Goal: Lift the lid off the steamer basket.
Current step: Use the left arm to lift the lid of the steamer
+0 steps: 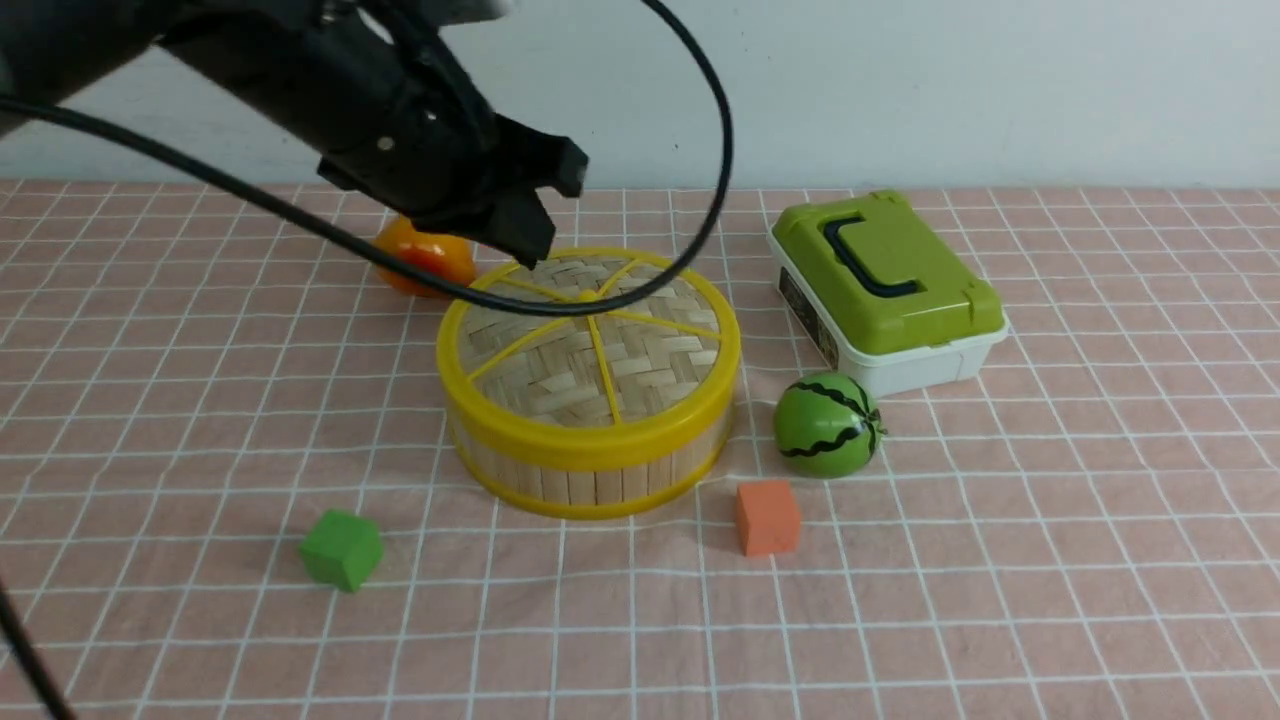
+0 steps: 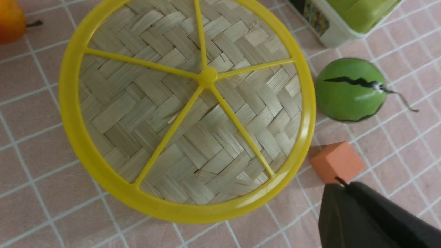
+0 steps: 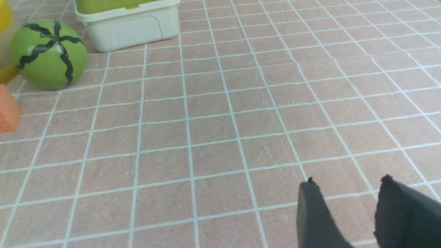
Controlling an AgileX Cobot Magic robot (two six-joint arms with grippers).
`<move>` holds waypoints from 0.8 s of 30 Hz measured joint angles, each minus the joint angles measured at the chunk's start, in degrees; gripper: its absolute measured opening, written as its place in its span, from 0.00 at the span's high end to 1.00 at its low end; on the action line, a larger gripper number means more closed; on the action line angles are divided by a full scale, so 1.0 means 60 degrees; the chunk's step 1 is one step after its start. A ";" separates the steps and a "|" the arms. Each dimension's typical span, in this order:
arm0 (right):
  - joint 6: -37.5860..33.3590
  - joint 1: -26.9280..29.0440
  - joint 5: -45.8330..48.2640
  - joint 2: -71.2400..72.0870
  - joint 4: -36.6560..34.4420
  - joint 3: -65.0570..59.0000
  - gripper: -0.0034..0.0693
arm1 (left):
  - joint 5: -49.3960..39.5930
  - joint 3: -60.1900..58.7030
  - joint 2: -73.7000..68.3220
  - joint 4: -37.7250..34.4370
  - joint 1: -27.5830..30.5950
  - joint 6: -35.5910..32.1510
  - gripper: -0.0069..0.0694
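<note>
Though flat — woven, yellow-spoked lid (image 1: pixel 590 352)

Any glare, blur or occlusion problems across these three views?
Front view: even light, soft shadows, no glare; a black cable crosses the lid. Left wrist view: the lid's weave is sharp, the left gripper's finger dark and soft. Right wrist view: tablecloth crisp, the right gripper's fingertips soft-edged.
</note>
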State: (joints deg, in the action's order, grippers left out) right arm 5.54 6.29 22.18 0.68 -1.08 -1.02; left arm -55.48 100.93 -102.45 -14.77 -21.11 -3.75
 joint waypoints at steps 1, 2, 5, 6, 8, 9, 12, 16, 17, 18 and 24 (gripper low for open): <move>0.0000 0.0000 0.0000 0.0000 0.0000 0.0000 0.62 | -0.0166 0.0342 -0.0323 0.0351 -0.0167 0.0217 0.93; 0.0000 0.0000 0.0000 0.0000 0.0000 0.0000 0.62 | -0.0310 0.0764 -0.0634 0.0766 -0.0360 0.0451 0.93; 0.0000 0.0000 0.0000 0.0000 0.0000 0.0000 0.62 | -0.0719 0.2009 -0.1489 0.1808 -0.0832 0.0813 0.88; 0.0000 0.0000 0.0000 0.0000 0.0000 0.0000 0.62 | -0.0736 0.2075 -0.1538 0.1855 -0.0853 0.0813 0.87; 0.0000 0.0000 0.0000 0.0000 0.0000 0.0000 0.62 | -0.0868 0.2748 -0.2119 0.2220 -0.0976 0.0966 0.76; 0.0000 0.0000 0.0000 0.0000 0.0000 0.0000 0.62 | -0.0890 0.2957 -0.2341 0.2306 -0.0976 0.1091 0.69; 0.0000 0.0000 0.0000 0.0000 0.0000 0.0000 0.62 | -0.0876 0.3323 -0.2909 0.2616 -0.0965 0.1595 0.50; 0.0000 0.0000 0.0000 0.0000 0.0000 0.0000 0.62 | -0.0630 0.3423 -0.3469 0.3152 -0.0965 0.1954 0.38; 0.0000 0.0000 0.0000 0.0000 0.0000 0.0000 0.62 | -0.0630 0.3423 -0.3469 0.3152 -0.0965 0.1954 0.38; 0.0000 0.0000 0.0000 0.0000 0.0000 0.0000 0.62 | -0.0527 0.3423 -0.3602 0.3330 -0.0965 0.2127 0.37; 0.0000 0.0000 0.0000 0.0000 0.0000 0.0000 0.62 | 0.0029 0.3443 -0.3926 0.3713 -0.0965 0.2697 0.42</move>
State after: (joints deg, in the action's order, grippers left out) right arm 5.54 6.29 22.18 0.68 -1.08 -1.02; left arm -55.30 121.59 -126.00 7.50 -26.90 12.43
